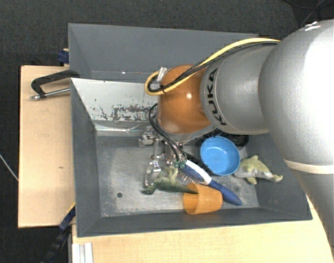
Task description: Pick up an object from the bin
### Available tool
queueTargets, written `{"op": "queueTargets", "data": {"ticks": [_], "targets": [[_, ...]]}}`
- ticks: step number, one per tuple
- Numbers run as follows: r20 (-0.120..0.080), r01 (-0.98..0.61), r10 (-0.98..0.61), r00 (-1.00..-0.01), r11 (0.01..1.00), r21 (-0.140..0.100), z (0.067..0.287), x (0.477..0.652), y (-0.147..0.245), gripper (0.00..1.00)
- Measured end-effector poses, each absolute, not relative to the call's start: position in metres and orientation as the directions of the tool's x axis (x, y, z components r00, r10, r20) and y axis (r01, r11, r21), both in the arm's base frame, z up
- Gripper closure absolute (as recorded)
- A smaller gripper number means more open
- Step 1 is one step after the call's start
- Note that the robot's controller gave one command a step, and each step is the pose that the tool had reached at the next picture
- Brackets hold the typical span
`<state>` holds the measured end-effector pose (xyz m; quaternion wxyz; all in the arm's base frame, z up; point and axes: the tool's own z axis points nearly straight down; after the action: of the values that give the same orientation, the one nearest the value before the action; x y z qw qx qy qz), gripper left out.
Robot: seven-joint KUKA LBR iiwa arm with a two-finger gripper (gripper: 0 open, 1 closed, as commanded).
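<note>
Dark-green item [168,186], kind unclear, lies low on the floor at front centre of the bin [84,163]. The gripper [151,183] is down at floor level, just beside or touching the item's left end. You cannot tell how wide the tool stands, nor whether it has hold of anything; nothing is seen lifted.

Progress, as a judgement: the reach down is made. The grasp is unconfirmed, and the lift out is all yet to do.

Neighbours, going outward:
- brush [208,178], white head and blue handle, lies just behind and to the right of the item, its handle running toward the front right.
- orange cup [202,200] lies on its side against the front wall, touching the brush handle.
- blue bowl [219,154] stands upright behind the brush, near it.
- pale toy figure [258,171] lies farther right, beside the bowl.

Room: the left half of the floor is bare, so you have free space on that side. To the right it is crowded, and the front wall is close. Straight up looks the safest way out. The brush lies close beside the item and may drag along or tip the cup. The orange cover [180,106] of the wrist hangs near the back wall, so watch that clearance if you tilt.
</note>
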<state>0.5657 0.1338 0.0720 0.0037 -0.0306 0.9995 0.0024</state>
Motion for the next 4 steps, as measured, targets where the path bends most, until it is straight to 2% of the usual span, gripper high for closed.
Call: {"op": "queueTargets", "data": {"ticks": [1, 2, 3, 4], "targets": [[-0.013, -0.123, -0.123, -0.992, 0.992, 0.003, 0.073, 0.51, 0.079, 0.0], [-0.01, -0.111, -0.111, -0.994, 0.994, 0.003, 0.073, 0.542, 0.012, 0.0], [-0.015, -0.103, -0.103, -0.995, 0.995, 0.001, 0.184, 0.552, 0.045, 0.0], [0.003, -0.241, -0.241, -0.97, 0.97, 0.0, 0.096, 0.534, -0.023, 0.0]]}}
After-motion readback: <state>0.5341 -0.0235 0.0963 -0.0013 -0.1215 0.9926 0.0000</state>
